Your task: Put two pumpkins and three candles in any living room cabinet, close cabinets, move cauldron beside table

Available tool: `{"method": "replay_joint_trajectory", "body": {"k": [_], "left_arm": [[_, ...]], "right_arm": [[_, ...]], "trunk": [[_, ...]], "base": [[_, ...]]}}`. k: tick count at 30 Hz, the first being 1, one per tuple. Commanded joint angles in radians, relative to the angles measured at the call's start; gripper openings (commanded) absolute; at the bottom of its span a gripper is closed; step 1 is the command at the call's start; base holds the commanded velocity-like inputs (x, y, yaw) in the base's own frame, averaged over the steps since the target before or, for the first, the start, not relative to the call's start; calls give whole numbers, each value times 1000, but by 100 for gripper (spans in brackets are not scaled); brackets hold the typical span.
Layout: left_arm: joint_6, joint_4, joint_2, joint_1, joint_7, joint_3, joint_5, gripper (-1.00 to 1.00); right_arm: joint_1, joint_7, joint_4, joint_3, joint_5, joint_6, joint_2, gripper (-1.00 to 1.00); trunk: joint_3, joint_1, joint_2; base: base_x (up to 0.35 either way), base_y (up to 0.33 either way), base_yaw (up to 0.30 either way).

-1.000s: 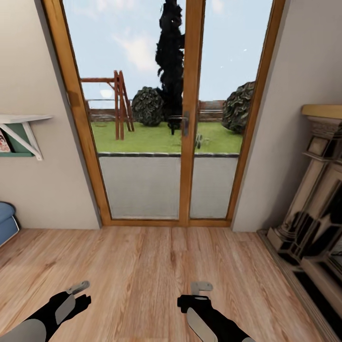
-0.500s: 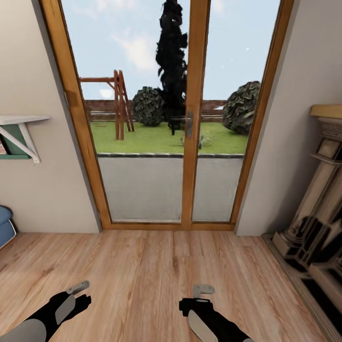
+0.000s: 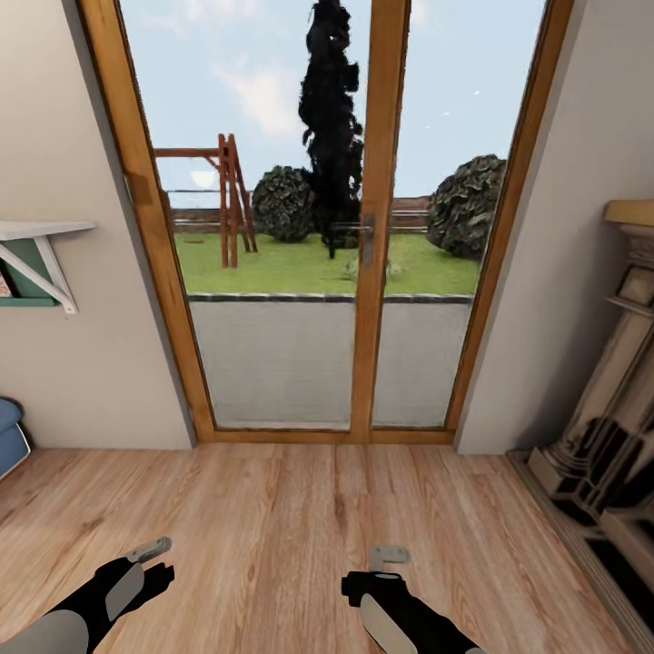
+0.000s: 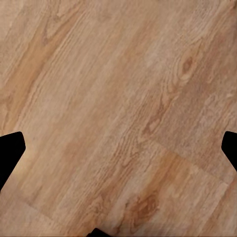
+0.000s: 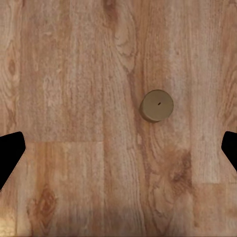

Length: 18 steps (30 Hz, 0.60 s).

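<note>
A short beige candle (image 5: 157,105) stands upright on the wooden floor (image 5: 64,89), seen from above in the right wrist view. It lies below my right gripper (image 5: 118,148), a little off the midline between the fingers and apart from them. The right gripper (image 3: 388,556) is open and empty, high over the floor. Over bare planks (image 4: 118,98) my left gripper (image 3: 150,550) hangs open with nothing in it. The pumpkins, the cabinet, the cauldron and the table are out of view.
Wood-framed glass double doors (image 3: 381,272) stand straight ahead, with a garden behind them. A stone fireplace surround (image 3: 618,427) lines the right wall. A white bracket shelf (image 3: 36,241) and a blue seat edge (image 3: 7,436) are at the left.
The doors have grown a little while the garden has stayed put, so the camera has moved forward without turning. Both arms keep the same place in the view.
</note>
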Motion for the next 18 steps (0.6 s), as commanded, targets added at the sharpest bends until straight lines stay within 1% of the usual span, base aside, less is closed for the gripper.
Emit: {"method": "replay_joint_trajectory", "body": {"k": [1, 8, 13, 14, 18], "left_arm": [[5, -3, 1, 0, 7, -8, 11, 100], [5, -3, 1, 0, 7, -8, 12, 100], [4, -3, 1, 0, 7, -9, 11, 100], [4, -3, 1, 0, 7, -9, 7, 100], [1, -3, 0, 0, 8, -8, -30, 100]], "right_arm": [[-1, -5, -1, 5, -5, 3, -1, 100], [-1, -5, -2, 5, -6, 3, -1, 100], [-1, -5, -1, 5, -7, 3, -1, 100], [-1, -5, -1, 5, -7, 3, -1, 100], [-1, -5, -1, 5, -7, 3, -1, 100]], "trunk": [[-1, 0, -1], [-1, 0, -1], [-1, 0, -1], [-1, 0, -1], [-1, 0, -1]], "base": [[136, 128, 0], [50, 45, 0], [56, 97, 0], [168, 24, 0], [224, 7, 0]]}}
